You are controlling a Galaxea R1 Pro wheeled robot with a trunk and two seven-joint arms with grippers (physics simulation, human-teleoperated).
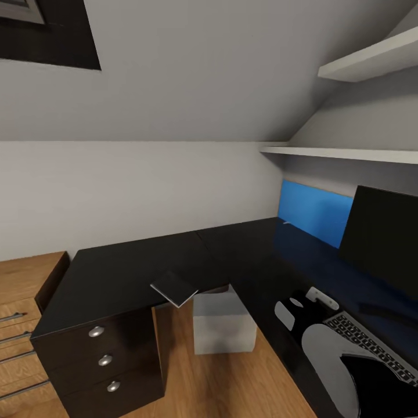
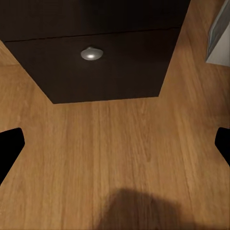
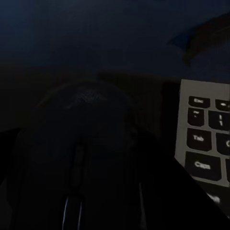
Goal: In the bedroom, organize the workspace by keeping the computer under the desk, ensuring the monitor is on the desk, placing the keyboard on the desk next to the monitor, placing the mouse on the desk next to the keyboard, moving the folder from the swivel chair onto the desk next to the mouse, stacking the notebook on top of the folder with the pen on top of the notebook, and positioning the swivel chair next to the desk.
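Mouse-placement step, judged in hand. Small black mouse (image 3: 84, 158) between the dark fingers of the right gripper (image 3: 81, 191), apparently clasped, just beside the slim silver-grey keyboard with dark keys (image 1: 371, 348) on the L-shaped black desk top (image 1: 145, 264). Wide black flat monitor (image 1: 380, 235) behind the keyboard; plain light-grey tower computer (image 1: 223, 325) under the desk; small dark-grey notebook (image 1: 174, 287) at the desk's inner edge. Left gripper (image 2: 115, 143) spread wide over wood floor, holding nothing. Next, probably: lower mouse onto desk beside keyboard, then release.
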